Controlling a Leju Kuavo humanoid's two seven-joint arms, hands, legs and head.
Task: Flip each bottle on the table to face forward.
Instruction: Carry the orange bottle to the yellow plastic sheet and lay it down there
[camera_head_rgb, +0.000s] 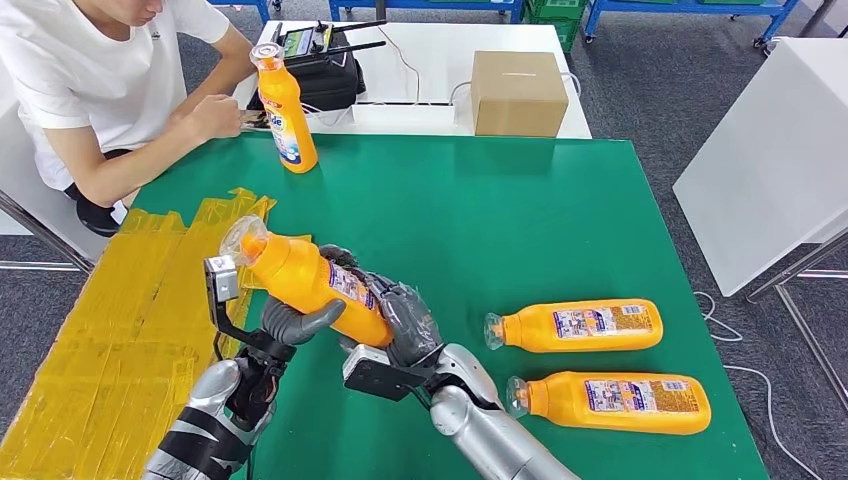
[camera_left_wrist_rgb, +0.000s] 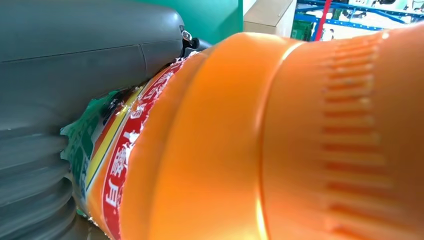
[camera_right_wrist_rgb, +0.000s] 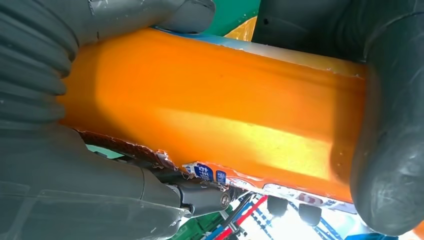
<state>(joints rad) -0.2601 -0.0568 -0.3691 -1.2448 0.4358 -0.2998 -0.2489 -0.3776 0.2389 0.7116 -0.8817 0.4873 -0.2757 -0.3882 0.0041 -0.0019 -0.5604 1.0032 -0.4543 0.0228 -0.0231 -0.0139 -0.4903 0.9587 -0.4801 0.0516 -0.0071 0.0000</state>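
Observation:
An orange bottle (camera_head_rgb: 305, 280) with a clear cap is held tilted above the green table (camera_head_rgb: 520, 220), cap toward the upper left. My left hand (camera_head_rgb: 295, 325) grips it from below, thumb across the body. My right hand (camera_head_rgb: 400, 320) wraps around its base end. Up close, the orange body (camera_left_wrist_rgb: 280, 145) lies against the grey left hand (camera_left_wrist_rgb: 75, 80), and the bottle (camera_right_wrist_rgb: 210, 120) sits between the right hand's fingers (camera_right_wrist_rgb: 395, 140). Two more orange bottles (camera_head_rgb: 580, 326) (camera_head_rgb: 615, 402) lie on their sides at the right, labels up. Another bottle (camera_head_rgb: 285, 110) stands upright at the far left.
A person (camera_head_rgb: 110, 70) sits at the table's far left corner, hands near the upright bottle. Yellow taped sheeting (camera_head_rgb: 110, 320) covers the left side. A cardboard box (camera_head_rgb: 517, 92) and a black bag (camera_head_rgb: 325, 75) rest on the white table behind.

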